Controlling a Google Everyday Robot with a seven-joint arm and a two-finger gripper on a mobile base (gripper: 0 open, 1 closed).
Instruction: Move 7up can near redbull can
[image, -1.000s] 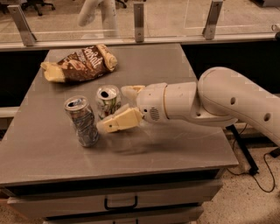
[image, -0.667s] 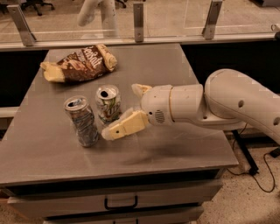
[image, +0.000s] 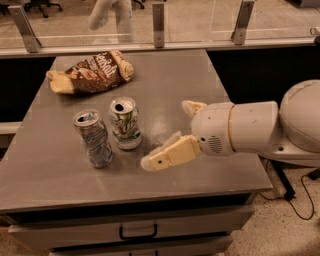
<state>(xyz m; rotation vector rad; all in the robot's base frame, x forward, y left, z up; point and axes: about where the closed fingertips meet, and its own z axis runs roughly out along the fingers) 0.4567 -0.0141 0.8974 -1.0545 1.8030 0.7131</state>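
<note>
The 7up can (image: 125, 123), white-silver with green markings, stands upright on the grey table (image: 210, 85). The redbull can (image: 93, 138), slim and silver with blue-grey patches, stands just to its left and a little nearer the front, a narrow gap between them. My gripper (image: 167, 134) is to the right of the 7up can, apart from it, open and empty. One cream finger (image: 170, 154) points left toward the front of the table; the other (image: 192, 107) shows farther back.
A brown chip bag (image: 92, 73) lies at the back left of the table. A glass railing with metal posts (image: 158, 22) runs behind. A drawer with a black handle (image: 137, 233) is under the table's front edge.
My gripper has drawn back to the right, away from the 7up can, staying open. Both cans have stayed where they were.
</note>
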